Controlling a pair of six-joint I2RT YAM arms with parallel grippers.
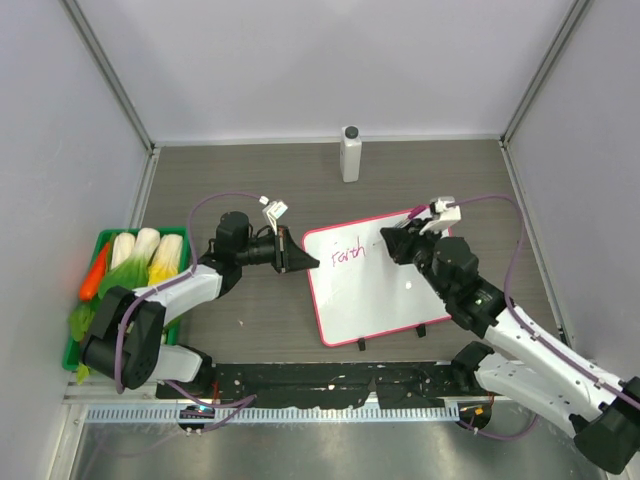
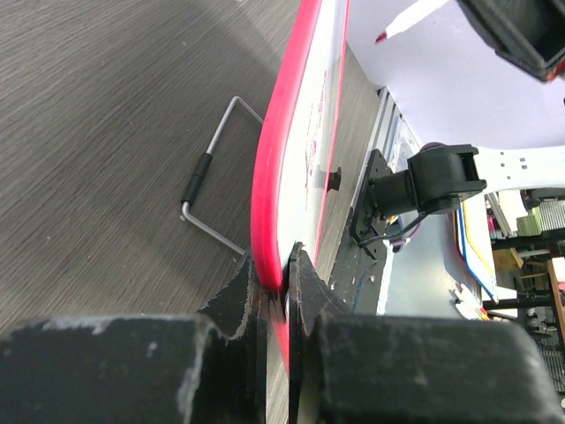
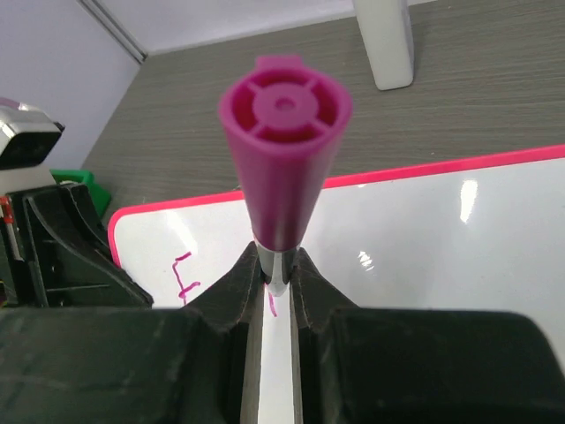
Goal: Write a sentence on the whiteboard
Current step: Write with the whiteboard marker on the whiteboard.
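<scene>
left gripper (image 1: 303,263) is pressed shut on the whiteboard (image 1: 385,290), pinching the pink frame at its left edge. wrist view shows the fingers (image 2: 234,291) clamped on either side of the rim. it's the anchor, not the writer.

right gripper (image 1: 396,240) is pinched on a marker (image 3: 284,150): jaws closed round the barrel, magenta butt end facing the wrist cam, tip pointing away toward the board.

whiteboard stands propped at a slant on the table (image 1: 250,190), centre-right, between the two arms. it's rotated a bit, so its top edge climbs toward the far right.

sentence (image 1: 348,256): one pink word on the board, reads "faith", upper-left area. there may be a short stroke just right of it, too small to tell.

key relation: the writing line runs left to right along that tilted top edge. the marker tip sits just right of the word's end, so the blank board lies to the right of the gripper and nearer the arm bases. the right arm is directly in front of it. the left arm is at the opposite edge, out of the stroke path. from the left wrist view the tip (image 2: 381,37) looks lifted off the surface, but that angle is edge-on, so low confidence.

my read: early in the task, first word only. the next stroke probably needs the tip against the board, then travel along the tilted line, not square to the table edge. risk: too much pressure pivots the board about the left pinch.

white bottle (image 1: 350,152) at the far edge and green tray (image 1: 102,236) of vegetables at left are both well apart from the board.
</scene>
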